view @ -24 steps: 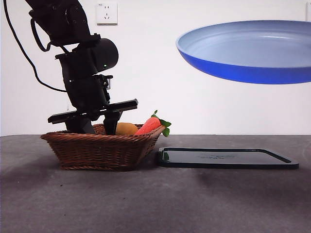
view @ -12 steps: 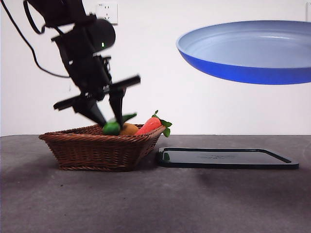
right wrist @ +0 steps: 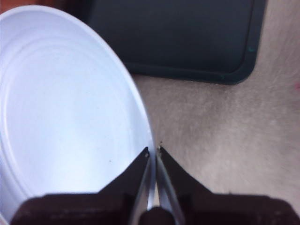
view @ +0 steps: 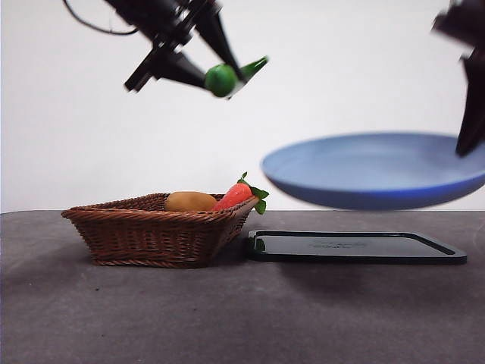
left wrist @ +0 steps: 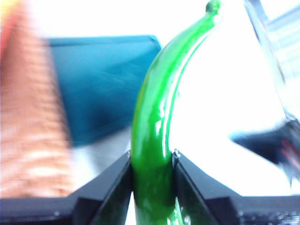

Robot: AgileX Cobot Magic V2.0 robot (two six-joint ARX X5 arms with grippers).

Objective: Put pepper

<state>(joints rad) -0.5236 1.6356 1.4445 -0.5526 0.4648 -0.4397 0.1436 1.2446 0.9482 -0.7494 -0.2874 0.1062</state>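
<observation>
My left gripper (view: 216, 72) is shut on the glossy green pepper (view: 224, 78) and holds it high above the wicker basket (view: 155, 231). In the left wrist view the pepper (left wrist: 157, 126) rises between the two jaws. My right gripper (view: 470, 114) is shut on the rim of a blue plate (view: 375, 171), which hangs above the dark tray (view: 352, 247). The right wrist view shows the plate (right wrist: 70, 112) pinched at its edge by my right gripper (right wrist: 152, 152).
The basket holds a tan potato (view: 189, 201) and a red-orange carrot (view: 235, 195) with green leaves. The dark tray (right wrist: 173, 37) lies flat on the grey table (view: 227, 311) to the right of the basket.
My left gripper has risen out of the basket with the pepper and moved up and right. The blue plate has come down lower, closer to the tray.
</observation>
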